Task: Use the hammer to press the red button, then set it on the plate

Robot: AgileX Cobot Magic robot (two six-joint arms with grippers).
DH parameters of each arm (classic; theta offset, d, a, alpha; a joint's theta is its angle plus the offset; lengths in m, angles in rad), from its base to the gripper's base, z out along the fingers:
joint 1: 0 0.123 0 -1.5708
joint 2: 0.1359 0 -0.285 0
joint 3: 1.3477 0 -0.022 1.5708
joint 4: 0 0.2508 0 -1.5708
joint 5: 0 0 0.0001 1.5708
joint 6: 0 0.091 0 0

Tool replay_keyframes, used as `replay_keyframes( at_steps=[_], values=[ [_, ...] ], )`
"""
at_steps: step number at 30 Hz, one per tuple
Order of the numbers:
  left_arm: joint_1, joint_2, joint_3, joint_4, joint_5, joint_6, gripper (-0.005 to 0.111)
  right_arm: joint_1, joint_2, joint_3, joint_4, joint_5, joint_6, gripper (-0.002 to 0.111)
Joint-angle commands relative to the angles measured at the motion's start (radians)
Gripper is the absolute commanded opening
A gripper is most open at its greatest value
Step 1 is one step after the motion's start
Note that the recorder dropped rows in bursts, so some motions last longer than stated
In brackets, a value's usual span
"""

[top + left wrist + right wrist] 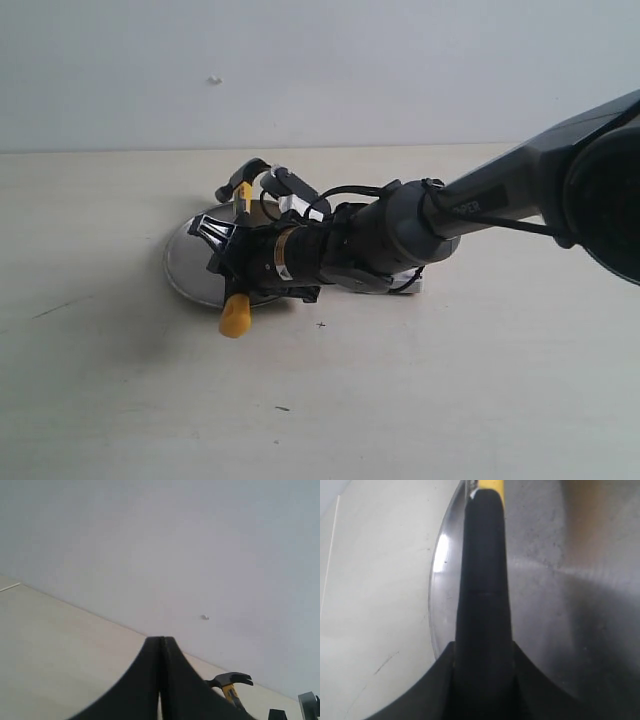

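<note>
Over the silver plate (pixel 185 262), the hammer (pixel 243 192) is held by the right gripper (pixel 225 250), which pinches the black handle near its middle. The dark head points up past the far rim of the plate, and the yellow end (pixel 235 318) sticks out past the near rim. In the right wrist view the black handle (pixel 484 595) runs straight out between the jaws, with the plate (pixel 560 580) right under it. I cannot tell if the hammer touches the plate or hangs just above it. The hammer looks hard and stiff, and it will not bend. Its head is metal, so that end is likely the heavy one and may want to tip down. The handle looks like the best place to hold, and a grip closer to the head would likely stop it from swinging. It should not break when set down, but it may clang and slide on the smooth metal. The red button does not show in any view; the arm may hide it. The left gripper (pixel 161 680) is well apart from all this, its two fingers pressed together with nothing between them. All of it sits on a pale table (pixel 450 400).
</note>
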Motion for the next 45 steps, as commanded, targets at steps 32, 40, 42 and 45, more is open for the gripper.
replay_keyframes(
  at_steps=[32, 40, 42, 45],
  values=[
    [0.001, -0.007, 0.003, -0.006, 0.003, 0.002, 0.0, 0.001, -0.068, -0.018, -0.1, 0.146, 0.023, 0.047],
    [0.001, -0.007, 0.003, -0.006, 0.003, 0.002, 0.0, 0.001, -0.24, 0.083, -0.157, 0.34, -0.053, 0.045],
    [0.001, -0.007, 0.003, -0.006, 0.005, 0.002, 0.0, 0.001, -0.345, 0.154, -0.157, 0.344, -0.108, 0.04],
    [0.001, -0.007, 0.003, -0.006, 0.005, 0.002, 0.0, 0.001, -0.532, 0.327, -0.157, 0.359, -0.244, 0.019]
  ],
)
